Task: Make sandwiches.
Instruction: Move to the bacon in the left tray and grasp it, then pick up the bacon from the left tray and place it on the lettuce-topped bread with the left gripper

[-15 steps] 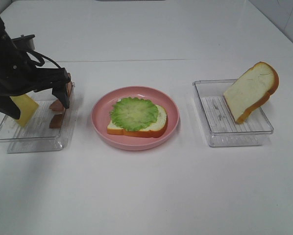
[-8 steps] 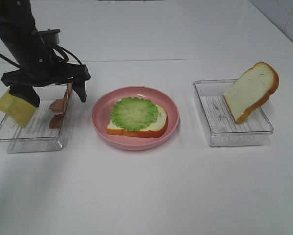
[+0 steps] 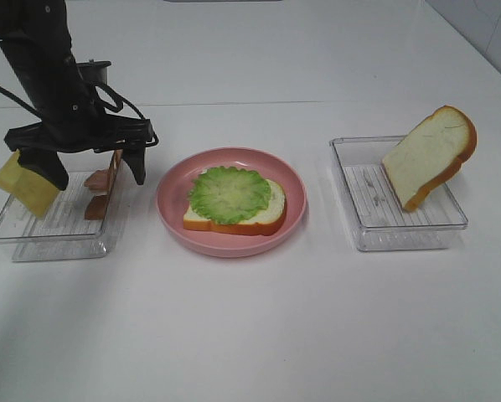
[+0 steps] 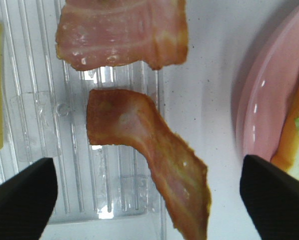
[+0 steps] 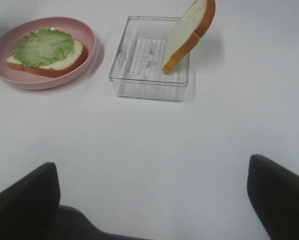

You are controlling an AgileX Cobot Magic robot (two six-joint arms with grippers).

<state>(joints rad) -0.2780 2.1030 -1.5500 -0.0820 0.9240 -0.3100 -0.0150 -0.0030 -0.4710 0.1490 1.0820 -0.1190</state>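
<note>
Sandwich is barely started: one bread slice (image 3: 234,224) topped with lettuce (image 3: 229,193) on the pink plate (image 3: 234,251) mid-table, while the top slice (image 3: 431,155) leans on the far edge of the right tray (image 3: 401,239).

The left gripper (image 3: 95,172) hangs wide open over the left tray (image 3: 58,247), above the bacon strip (image 4: 149,160) that droops over its plate-side edge. One finger's inside the tray, the other's outside, so I reckon closing could pinch the wall and drag the tray. It could also nudge the second strip (image 4: 122,32) or the cheese square (image 3: 28,188).

The right gripper (image 5: 152,200) is wide open too, over bare table.
</note>
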